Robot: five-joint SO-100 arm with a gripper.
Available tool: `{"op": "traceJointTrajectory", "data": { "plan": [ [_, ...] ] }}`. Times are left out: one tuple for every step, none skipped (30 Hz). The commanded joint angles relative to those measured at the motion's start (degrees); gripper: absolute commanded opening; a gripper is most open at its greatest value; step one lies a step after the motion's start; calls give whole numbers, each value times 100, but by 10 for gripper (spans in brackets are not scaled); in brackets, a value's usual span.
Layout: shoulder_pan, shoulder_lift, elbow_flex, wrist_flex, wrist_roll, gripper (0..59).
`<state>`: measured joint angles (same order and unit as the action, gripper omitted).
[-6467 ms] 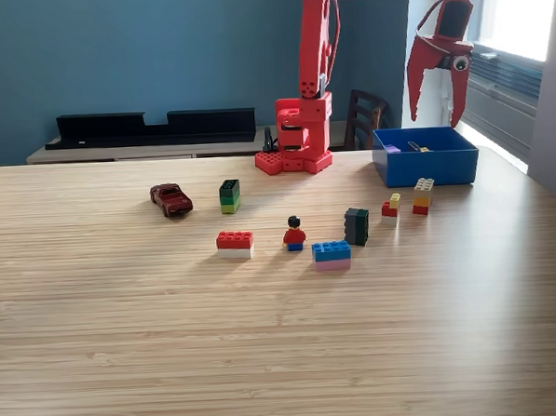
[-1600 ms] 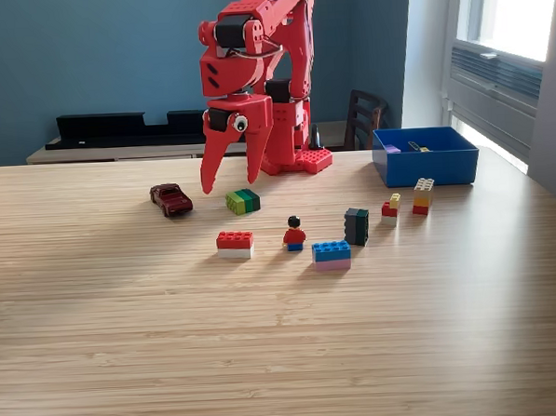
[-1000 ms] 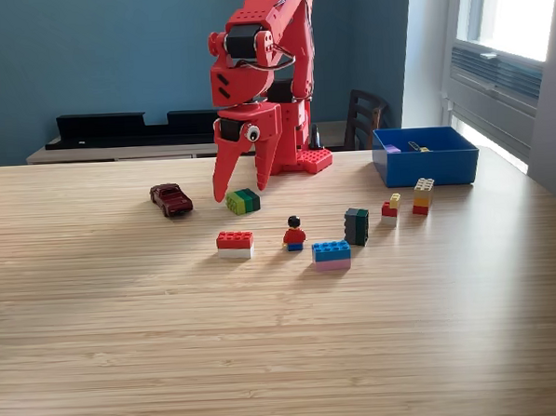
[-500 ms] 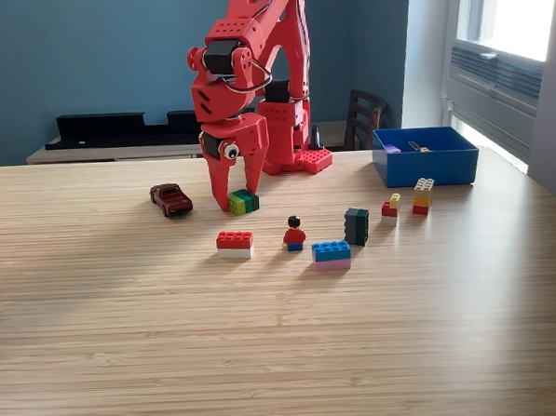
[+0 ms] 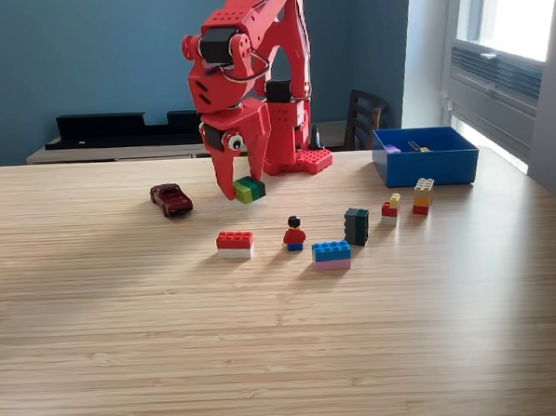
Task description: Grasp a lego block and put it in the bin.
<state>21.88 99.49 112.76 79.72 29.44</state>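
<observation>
My red gripper (image 5: 240,186) is shut on a green lego block (image 5: 249,189) with light and dark green layers, held slightly above the table near its middle back. The blue bin (image 5: 424,156) stands at the exterior view's right, far from the gripper, with small pieces inside. On the table lie a red and white block (image 5: 235,244), a blue and pink block (image 5: 332,253), a dark green block (image 5: 356,225), a small red and yellow block (image 5: 390,206) and a yellow and orange block (image 5: 423,197).
A dark red toy car (image 5: 171,199) sits left of the gripper. A small figure (image 5: 294,234) in red stands among the blocks. The arm's red base (image 5: 294,159) is behind, with a chair (image 5: 365,120) and a black shelf (image 5: 153,127) beyond the table.
The gripper came down over the green block, which had tipped onto its side, shut on it and has lifted it slightly off the table.
</observation>
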Motion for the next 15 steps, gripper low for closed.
{"op": "traceJointTrajectory", "data": {
  "plan": [
    [-896, 70, -1477, 967, -246, 1],
    [-1160, 70, -1608, 1099, -316, 1],
    [-1459, 70, -1679, 1195, -369, 1],
    [-1767, 88, -1723, 1248, -422, 1],
    [-2109, 114, -1749, 1301, -483, 1],
    [-2470, 123, -1784, 1371, -571, 1],
    [-2848, 123, -1828, 1441, -633, 1],
    [-3217, 123, -1872, 1503, -694, 1],
    [-3595, 123, -1916, 1564, -782, 1],
    [-3981, 123, -1978, 1626, -861, 1],
    [-4359, 132, -2021, 1652, -932, 1],
    [-4711, 132, -2074, 1652, -993, 1],
    [-5054, 132, -2136, 1652, -1063, 1],
    [-5379, 141, -2215, 1661, -1143, 1],
    [-5687, 141, -2320, 1670, -1222, 1]
  ]
}}
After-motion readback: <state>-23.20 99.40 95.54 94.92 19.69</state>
